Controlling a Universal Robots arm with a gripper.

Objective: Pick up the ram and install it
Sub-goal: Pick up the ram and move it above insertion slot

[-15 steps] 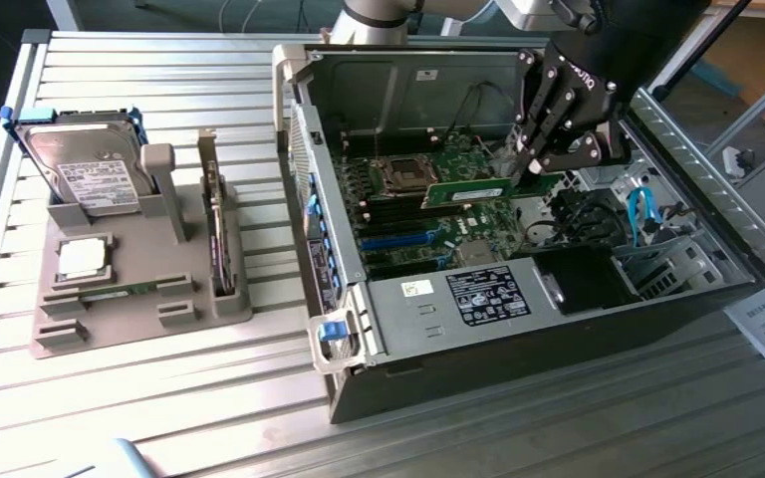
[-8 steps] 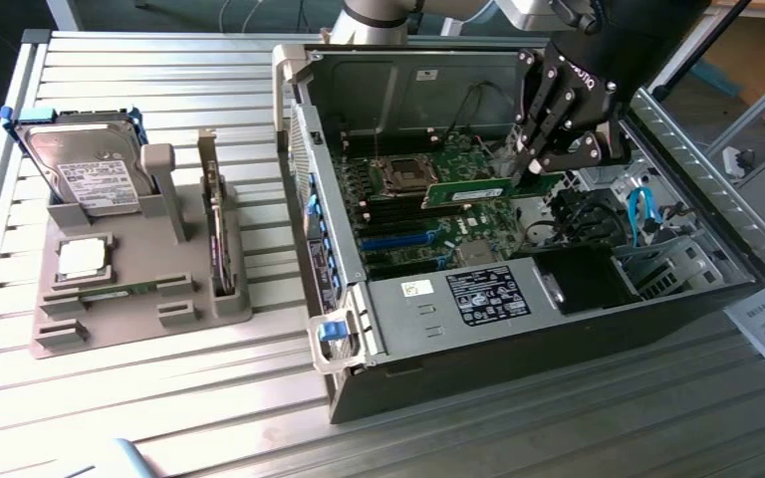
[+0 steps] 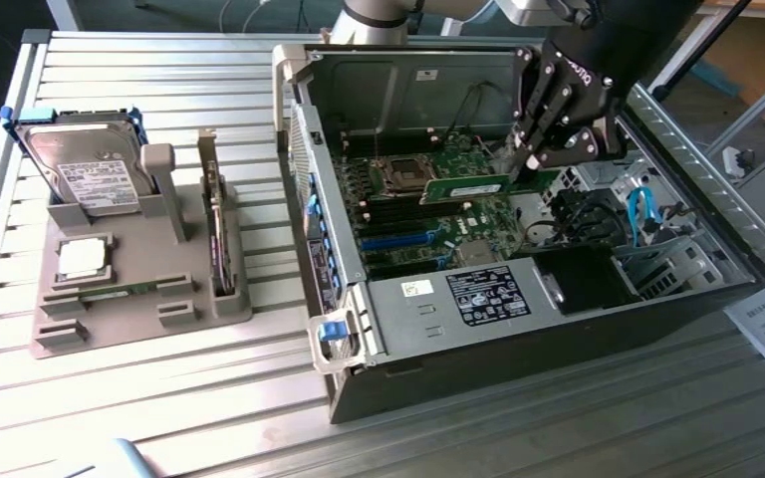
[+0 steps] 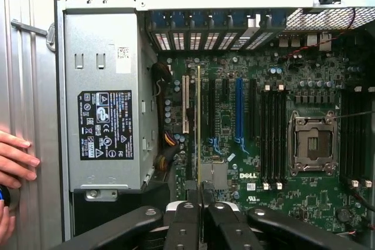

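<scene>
My gripper [image 3: 526, 171] is shut on the ram [image 3: 468, 187], a long green stick held level above the motherboard [image 3: 462, 229] inside the open computer case [image 3: 356, 329]. In the wrist view the ram [image 4: 198, 127] shows edge-on as a thin line running out from between my gripper's [image 4: 201, 203] black fingers [image 4: 183, 221]. The black memory slots [image 4: 272, 136] lie beside the processor socket [image 4: 312, 143], off to one side of the held stick. The ram hangs clear of the board, touching nothing.
A grey holder [image 3: 117, 319] at the exterior view's left carries a hard drive [image 3: 84, 164], a square silver chip [image 3: 81, 257], a second green stick [image 3: 117, 292] and an upright card [image 3: 223, 239]. The power supply [image 4: 105, 124] fills one case corner. A person's hand [image 4: 13, 162] rests beside the case.
</scene>
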